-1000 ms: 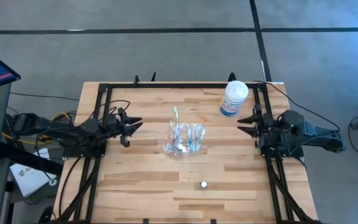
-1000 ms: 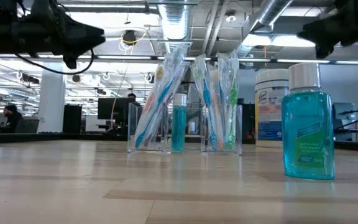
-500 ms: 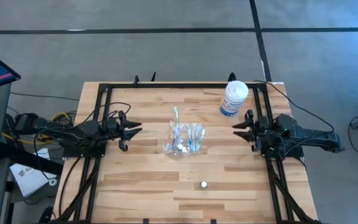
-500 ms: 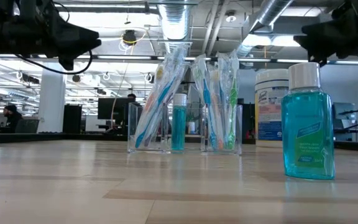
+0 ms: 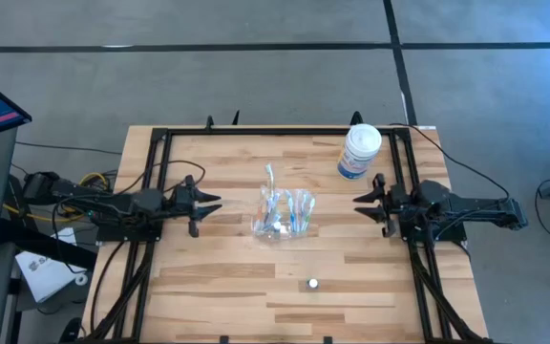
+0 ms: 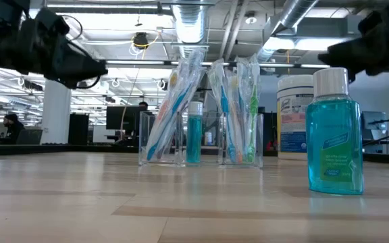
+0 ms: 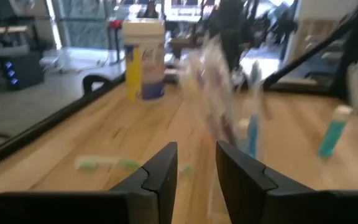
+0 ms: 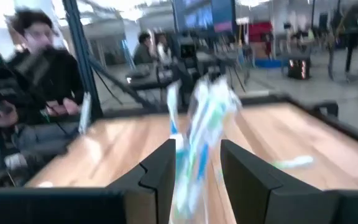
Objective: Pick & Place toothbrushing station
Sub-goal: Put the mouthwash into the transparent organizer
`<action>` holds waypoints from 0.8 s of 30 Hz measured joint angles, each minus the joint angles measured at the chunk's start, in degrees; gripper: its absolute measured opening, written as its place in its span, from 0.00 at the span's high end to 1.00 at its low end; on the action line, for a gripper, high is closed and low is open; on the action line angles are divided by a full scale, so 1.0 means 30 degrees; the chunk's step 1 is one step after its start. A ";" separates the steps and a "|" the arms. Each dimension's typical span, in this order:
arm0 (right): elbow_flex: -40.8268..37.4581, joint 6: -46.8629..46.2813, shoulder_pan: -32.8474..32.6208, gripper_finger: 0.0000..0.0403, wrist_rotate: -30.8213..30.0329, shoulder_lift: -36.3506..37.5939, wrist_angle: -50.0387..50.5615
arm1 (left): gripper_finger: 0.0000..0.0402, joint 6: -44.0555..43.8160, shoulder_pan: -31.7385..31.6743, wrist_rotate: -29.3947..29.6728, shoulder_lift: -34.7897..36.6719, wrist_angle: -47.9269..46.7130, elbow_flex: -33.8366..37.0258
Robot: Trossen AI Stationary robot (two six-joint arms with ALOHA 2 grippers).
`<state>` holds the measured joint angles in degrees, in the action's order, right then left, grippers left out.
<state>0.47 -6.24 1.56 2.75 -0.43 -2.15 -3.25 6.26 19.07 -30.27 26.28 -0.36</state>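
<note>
The toothbrushing station point(image 5: 283, 215) stands mid-table: a clear holder point(image 6: 201, 135) with several white-and-blue toothbrushes leaning in it and a small blue tube point(image 6: 194, 138) upright between them. It looks blurred in both wrist views point(image 7: 225, 102) point(image 8: 201, 124). My left gripper point(image 5: 210, 203) hovers open to its left, pointing level at it. My right gripper point(image 5: 361, 203) hovers open to its right, also level and facing it. Nothing sits between either pair of fingers point(image 7: 196, 171) point(image 8: 197, 168).
A large white tub point(image 5: 359, 151) stands at the far right. A blue bottle with a white cap point(image 6: 334, 138) stands near the front edge point(image 5: 312, 283). A pale green toothbrush point(image 7: 104, 163) lies on the table just beyond the station. A person point(image 8: 36, 62) stands beyond the table's left side.
Both grippers have sunk. My left gripper has tipped to point level. My right gripper has also moved a little toward the station. The station has not moved.
</note>
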 joint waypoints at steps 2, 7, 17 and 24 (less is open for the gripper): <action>0.0000 -0.0196 0.0000 0.71 -0.0181 -0.0015 0.0401 | 0.74 0.0001 0.0000 0.0339 -0.0111 -0.0247 0.0000; 0.0000 -0.1412 0.0000 0.71 -0.0383 0.0025 0.0430 | 0.74 -0.0003 0.0000 0.0349 -0.0027 0.0232 0.0000; -0.0007 -0.1435 0.0000 0.71 -0.0383 0.0036 0.0445 | 0.74 -0.0006 0.0000 0.0349 -0.0034 0.0313 0.0000; -0.0015 -0.1438 0.0000 0.71 -0.0383 0.0036 0.0447 | 0.74 -0.0013 0.0000 0.0349 -0.0034 0.0401 0.0000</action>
<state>0.43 -10.55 1.56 1.61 -0.32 -0.81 -3.29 6.26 20.12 -30.37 27.49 -0.36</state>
